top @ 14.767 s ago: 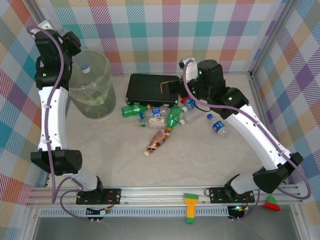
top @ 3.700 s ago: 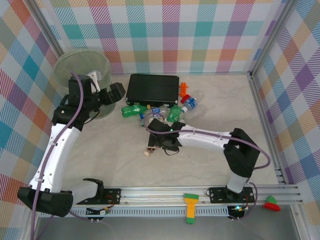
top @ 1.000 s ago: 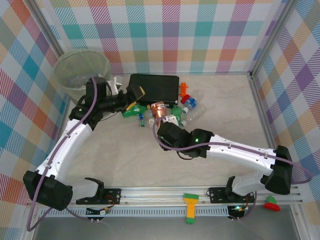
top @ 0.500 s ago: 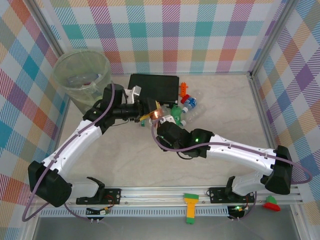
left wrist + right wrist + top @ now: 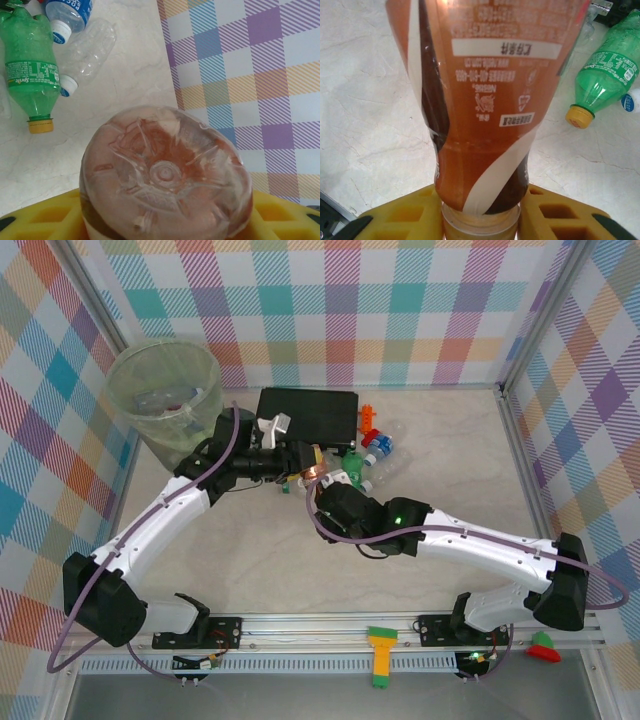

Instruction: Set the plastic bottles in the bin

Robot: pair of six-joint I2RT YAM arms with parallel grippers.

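My right wrist view's top edge cuts off the brown bottle (image 5: 485, 100); its cap is sunk between my right pads (image 5: 400, 220). From above, my left gripper (image 5: 303, 462) covers some bottles (image 5: 378, 447), and the bin's (image 5: 160, 435) contents are too blurred to name.

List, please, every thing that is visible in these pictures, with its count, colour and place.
bin: 1, translucent pale green, far left corner; contents unclear
black case: 1, black, flat at the far middle
brown bottle: 1, brown with white label, held off the table between both arms
green bottle: at least 1, green with yellow cap, lying near the case
blue-labelled bottle: 1, clear, right of the case
clear bottle: 1, unlabelled, beside the green one
orange toy pieces: small cluster, at the case's right end
yellow and green toy: 1, on the near rail
red and green piece: 1, near right corner
left end effector: yellow pads open around the brown bottle's base end
right end effector: yellow pads beside its neck; grip unclear
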